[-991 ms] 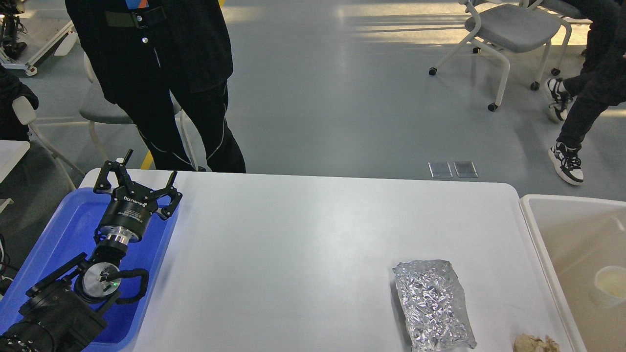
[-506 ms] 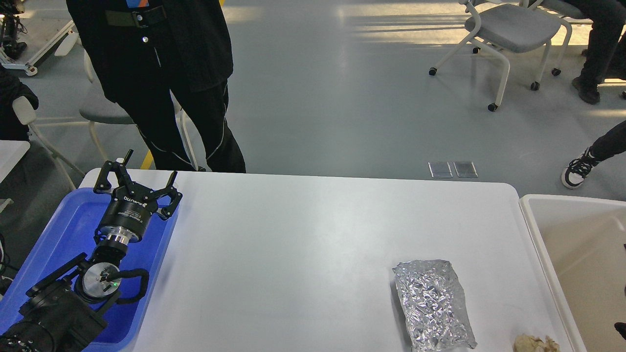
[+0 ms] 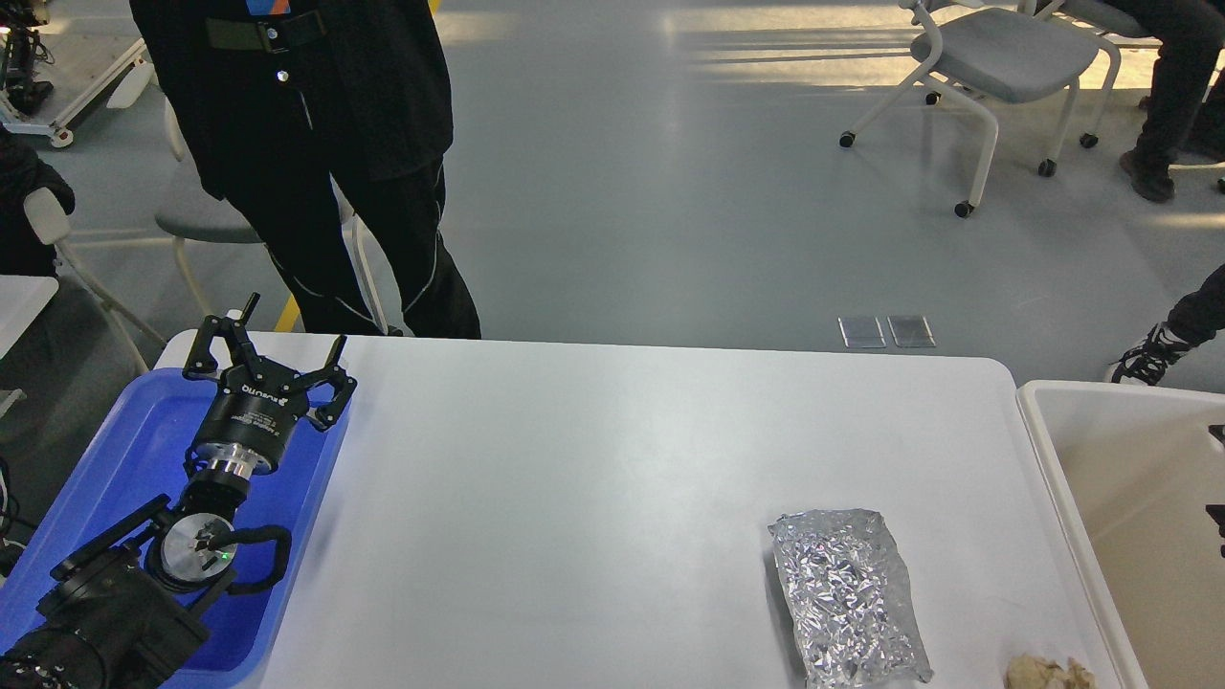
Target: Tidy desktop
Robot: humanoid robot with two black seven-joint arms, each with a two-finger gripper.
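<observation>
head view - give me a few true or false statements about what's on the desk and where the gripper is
1. The foil packet lies on the desktop. True.
2. The left gripper is shut on the foil packet. False: it hovers open and empty above the blue tray, far from the packet.
3. A crumpled brownish scrap sits at the desktop's near right edge. True.
4. The cream bin stands left of the desktop. False: it is at the right end; the blue tray is at the left.
5. The foil packet is inside the cream bin. False: it lies on the desktop beside it.
</observation>
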